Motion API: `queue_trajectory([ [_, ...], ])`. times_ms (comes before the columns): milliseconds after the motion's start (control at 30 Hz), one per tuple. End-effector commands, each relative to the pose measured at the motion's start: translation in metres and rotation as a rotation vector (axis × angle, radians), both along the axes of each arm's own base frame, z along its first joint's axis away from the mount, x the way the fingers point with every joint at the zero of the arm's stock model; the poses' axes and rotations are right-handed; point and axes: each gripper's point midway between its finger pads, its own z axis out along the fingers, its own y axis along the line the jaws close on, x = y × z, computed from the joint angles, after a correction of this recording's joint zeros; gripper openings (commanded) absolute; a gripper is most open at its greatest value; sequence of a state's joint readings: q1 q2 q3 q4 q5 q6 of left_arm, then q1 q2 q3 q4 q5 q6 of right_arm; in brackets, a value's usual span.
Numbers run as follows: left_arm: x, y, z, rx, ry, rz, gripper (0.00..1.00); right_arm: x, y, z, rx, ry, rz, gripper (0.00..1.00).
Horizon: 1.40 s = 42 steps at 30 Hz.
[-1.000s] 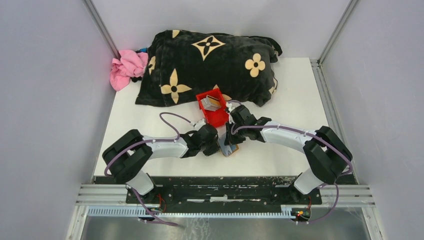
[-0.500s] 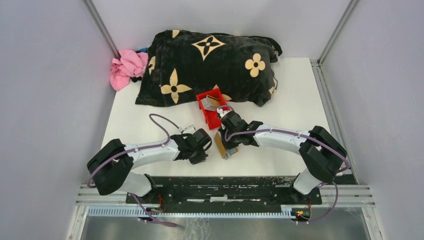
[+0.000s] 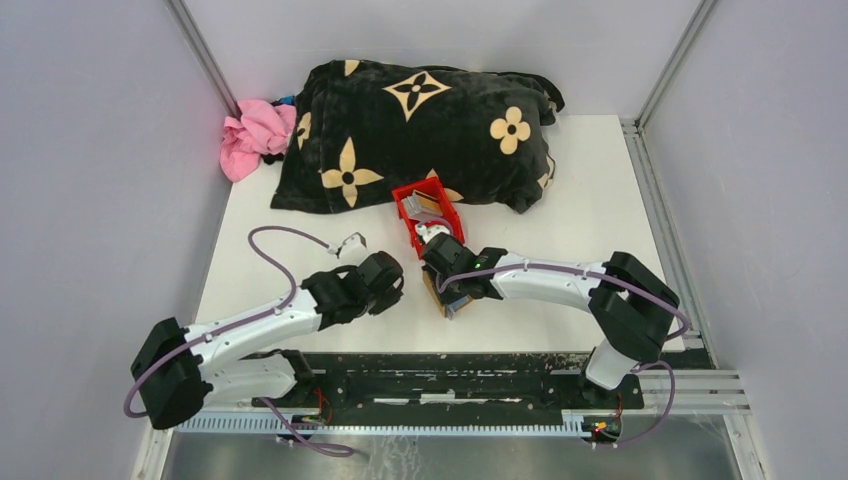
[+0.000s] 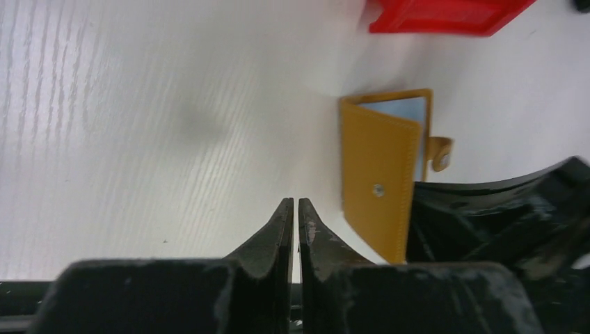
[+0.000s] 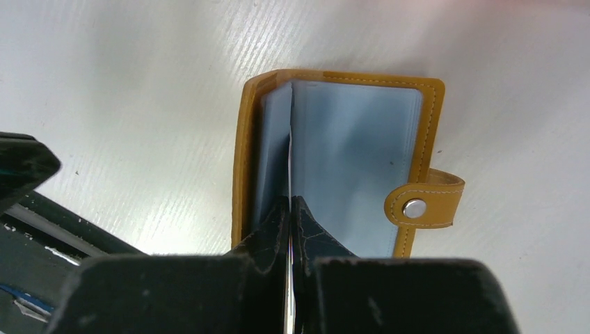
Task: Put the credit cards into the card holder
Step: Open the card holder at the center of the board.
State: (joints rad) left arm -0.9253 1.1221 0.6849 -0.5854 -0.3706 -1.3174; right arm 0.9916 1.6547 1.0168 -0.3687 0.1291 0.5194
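The tan card holder (image 3: 449, 298) (image 4: 379, 181) (image 5: 348, 139) stands partly open on the white table, its pale clear pockets showing. My right gripper (image 5: 289, 200) (image 3: 445, 282) is shut on a thin credit card (image 5: 289, 160) held edge-on, its far end between the holder's pocket leaves. A little to the left of the holder, my left gripper (image 4: 293, 202) (image 3: 397, 285) touches nothing; its jaws stand only a slit apart and empty. More credit cards (image 3: 432, 207) stand in the red bin (image 3: 443, 237) (image 4: 445, 17) just behind the holder.
A black blanket (image 3: 420, 130) with cream flower shapes fills the back of the table, with a pink cloth (image 3: 255, 135) at its left end. Grey walls close in both sides.
My left gripper has come off the card holder and drawn back to the left, its jaws parting slightly. The right gripper has shifted left and nearer with the card.
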Motion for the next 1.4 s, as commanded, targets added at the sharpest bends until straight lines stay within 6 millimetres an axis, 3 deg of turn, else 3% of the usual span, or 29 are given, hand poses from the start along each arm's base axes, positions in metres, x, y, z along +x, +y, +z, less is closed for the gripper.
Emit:
queue_trajectory([
  [0,0.034,-0.006,0.049,-0.157,-0.189,0.159,0.13,0.005,0.002,0.004,-0.056,-0.067,-0.008,0.01],
  [133,0.043,-0.008,0.065,-0.278,-0.257,0.229,0.14,0.001,0.002,-0.001,-0.073,-0.074,-0.012,0.01],
  [267,0.048,-0.017,0.070,-0.349,-0.282,0.241,0.14,-0.001,0.003,-0.003,-0.068,-0.073,-0.015,0.01],
  [600,0.058,-0.049,0.060,-0.389,-0.241,0.202,0.14,-0.008,0.007,-0.001,-0.065,-0.087,-0.001,0.01],
  [1367,0.062,-0.074,0.048,-0.427,-0.190,0.169,0.14,-0.014,0.011,-0.002,-0.072,-0.098,0.015,0.01],
])
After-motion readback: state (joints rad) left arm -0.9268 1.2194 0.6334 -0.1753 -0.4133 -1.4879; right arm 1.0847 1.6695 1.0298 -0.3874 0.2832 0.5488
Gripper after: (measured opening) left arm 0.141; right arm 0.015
